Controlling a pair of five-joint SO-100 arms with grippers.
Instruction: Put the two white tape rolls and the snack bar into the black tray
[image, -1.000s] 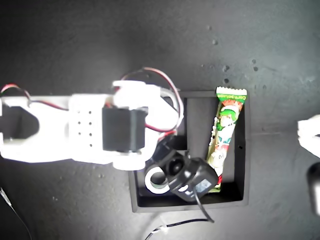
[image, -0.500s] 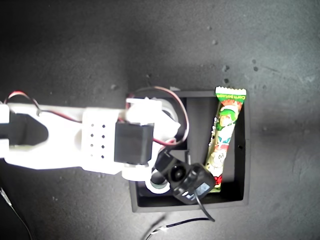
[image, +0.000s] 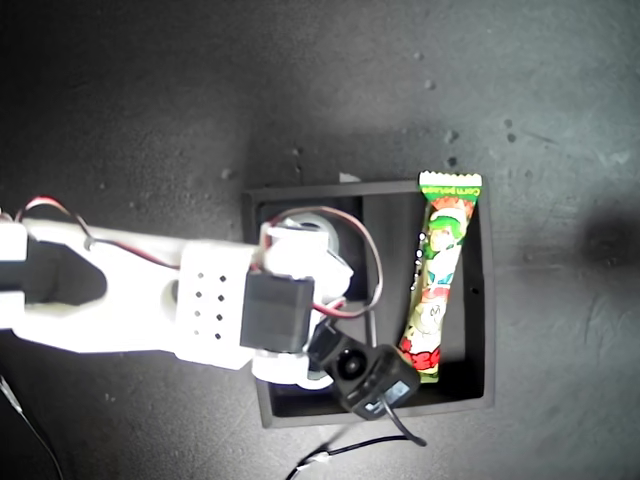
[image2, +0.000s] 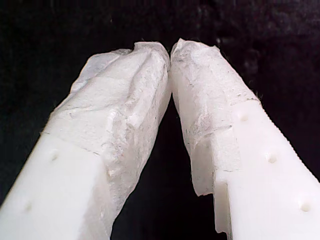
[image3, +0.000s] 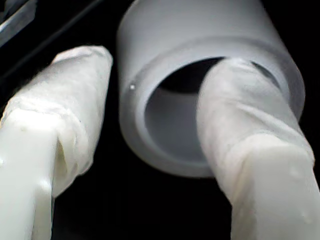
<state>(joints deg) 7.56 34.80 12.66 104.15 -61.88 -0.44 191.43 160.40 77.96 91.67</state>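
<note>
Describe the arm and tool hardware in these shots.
The arm is white printed plastic with a grid of small holes, black servo blocks, red and black wires and a black wrist camera. Both tools, first and second, have white fingers wrapped in whitish tape.

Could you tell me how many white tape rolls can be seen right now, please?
1 for certain: a white tape roll at my second gripper, one finger inside its hole, over the black tray. Another may be hidden under the arm in the exterior view.
</note>
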